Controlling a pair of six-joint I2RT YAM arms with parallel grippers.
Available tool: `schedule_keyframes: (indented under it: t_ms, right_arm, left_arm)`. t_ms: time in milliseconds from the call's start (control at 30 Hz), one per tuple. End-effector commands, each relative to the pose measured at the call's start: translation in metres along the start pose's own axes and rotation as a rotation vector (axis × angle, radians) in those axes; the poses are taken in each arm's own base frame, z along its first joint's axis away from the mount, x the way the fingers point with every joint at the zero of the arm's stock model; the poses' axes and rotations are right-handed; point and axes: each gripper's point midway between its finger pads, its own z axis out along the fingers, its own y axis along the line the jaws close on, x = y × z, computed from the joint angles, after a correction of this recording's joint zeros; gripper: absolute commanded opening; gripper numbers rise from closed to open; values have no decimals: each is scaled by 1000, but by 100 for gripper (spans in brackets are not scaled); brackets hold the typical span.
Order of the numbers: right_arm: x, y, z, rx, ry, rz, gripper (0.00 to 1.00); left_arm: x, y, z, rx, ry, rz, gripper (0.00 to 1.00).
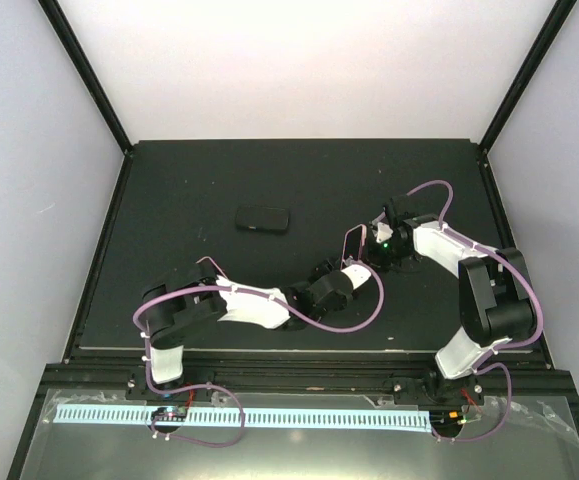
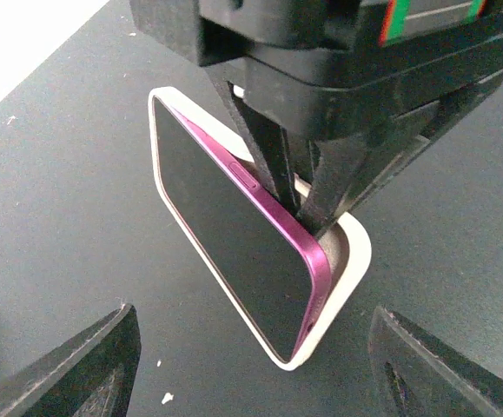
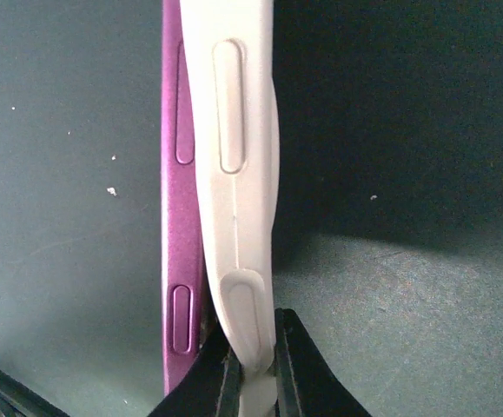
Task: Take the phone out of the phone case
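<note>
Black matte table (image 1: 219, 300), pale walls on three sides.

- phone (image 2: 234, 234): magenta frame, dark screen. It stands on a long edge right of table centre, between the two wrists. The upper long edge has leaned out of the phone case (image 2: 351, 261); the lower edge looks seated in it, though I can't confirm that.
- Case is cream-white and sits behind the phone, its button bumps showing on the side wall.
- right gripper (image 3: 253, 369): closed tight on the case's side wall, one finger wedged between wall and phone.
- left gripper (image 2: 251, 347): jaws wide, one finger on each side of the phone, touching nothing, nothing held.
- Small dark slab (image 1: 262, 219) lies flat, well apart to the left, farther back.
</note>
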Motion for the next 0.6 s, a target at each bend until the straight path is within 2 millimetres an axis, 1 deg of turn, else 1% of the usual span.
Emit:
schedule_keyframes:
  t_ms: [0, 100, 267, 333, 367, 467, 567]
  right_arm:
    - [6, 7, 3, -35, 18, -12, 1]
    - [8, 9, 1, -46, 25, -13, 1]
    - [10, 10, 1, -52, 36, -18, 1]
    - [11, 12, 2, -66, 43, -18, 1]
    - [11, 14, 2, -72, 49, -18, 1]
    - [11, 15, 2, -73, 59, -17, 1]
    - [11, 14, 3, -72, 63, -16, 1]
  left_arm:
    - [-21, 12, 10, -43, -52, -21, 73]
    - [-21, 12, 13, -51, -53, 0, 74]
    - [-19, 21, 16, -99, -43, 15, 72]
    - [-18, 21, 17, -100, -44, 24, 71]
    - [-18, 19, 18, -95, -46, 34, 71]
    - [-19, 7, 17, -19, -67, 65, 72]
    - [-20, 4, 15, -3, -75, 62, 72]
